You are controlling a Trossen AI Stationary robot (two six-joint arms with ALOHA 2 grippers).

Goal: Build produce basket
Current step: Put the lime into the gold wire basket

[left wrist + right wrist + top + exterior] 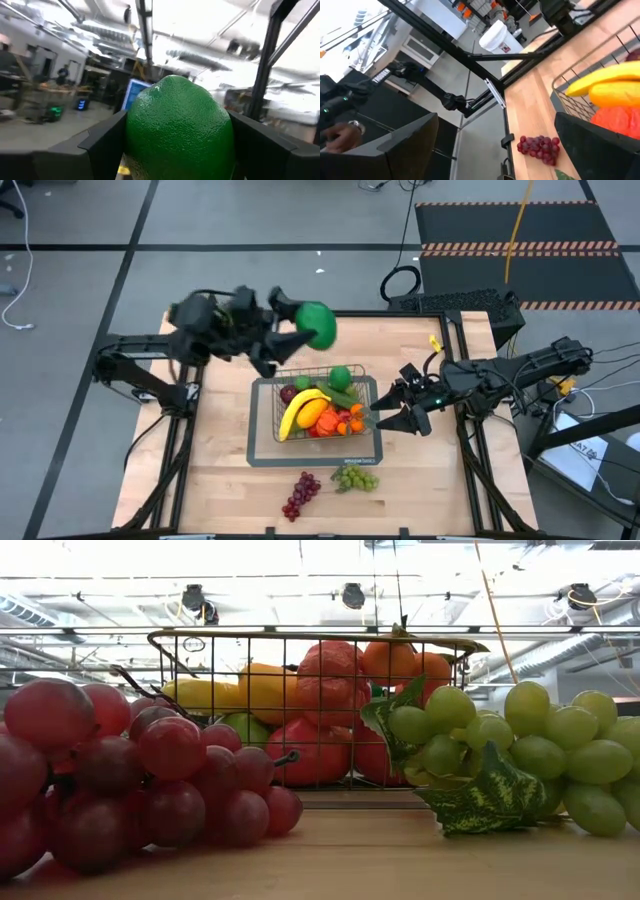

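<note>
Two arms reach over the wooden bench point(220, 480) from opposite sides. On the left, the left claw point(296, 328) is raised above the far edge of the bench, its fingers point(105, 137) clamped on either side of a large green ball point(317, 325) with a pebbled skin; the ball is held in the air beyond the middle of the basket's far side. At the middle sits the wire basket point(264, 420) on its dark base, already filled with a yellow banana point(298, 410), a dark red apple point(288, 393), a smaller green ball point(340, 376), oranges point(352, 420) and other red and orange pieces. Near the front edge of the bench, outside the basket, lie a bunch of red grapes point(300, 494) and, just to its right, a bunch of green grapes point(356, 478) with a leaf; the two bunches are close but apart. On the right, the right claw point(392, 408) hovers at the basket's right wall, fingers spread wide and holding nothing.
</note>
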